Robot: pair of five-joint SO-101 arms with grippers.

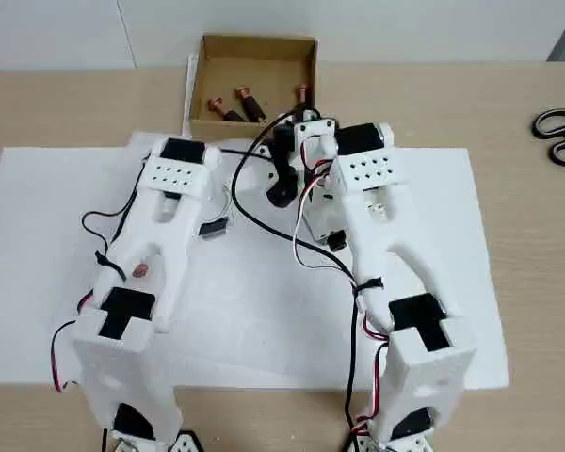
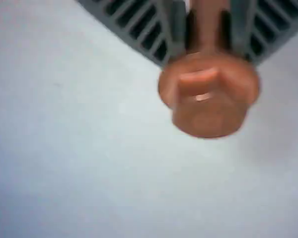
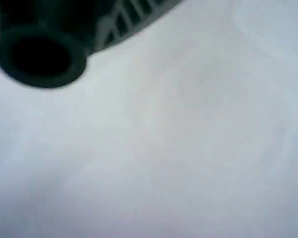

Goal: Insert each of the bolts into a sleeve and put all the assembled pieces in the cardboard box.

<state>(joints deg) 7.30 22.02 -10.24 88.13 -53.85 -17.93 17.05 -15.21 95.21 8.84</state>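
A copper bolt (image 2: 206, 96) fills the middle of the left wrist view, its flanged head facing the camera. My left gripper (image 2: 206, 29) is shut on its shank, just above the white sheet. A black sleeve (image 3: 38, 57) hangs with its open end toward the right wrist camera, and my right gripper (image 3: 39, 17) is shut on it. From above, that sleeve (image 1: 281, 184) points down at the sheet below my right gripper (image 1: 287, 149), just in front of the cardboard box (image 1: 256, 49). Three assembled pieces (image 1: 248, 104) lie in the box.
A white sheet (image 1: 254, 311) covers the table's middle under both arms. Scissors (image 1: 560, 137) lie at the far right edge. Black and red cables (image 1: 264, 226) loop between the two arms.
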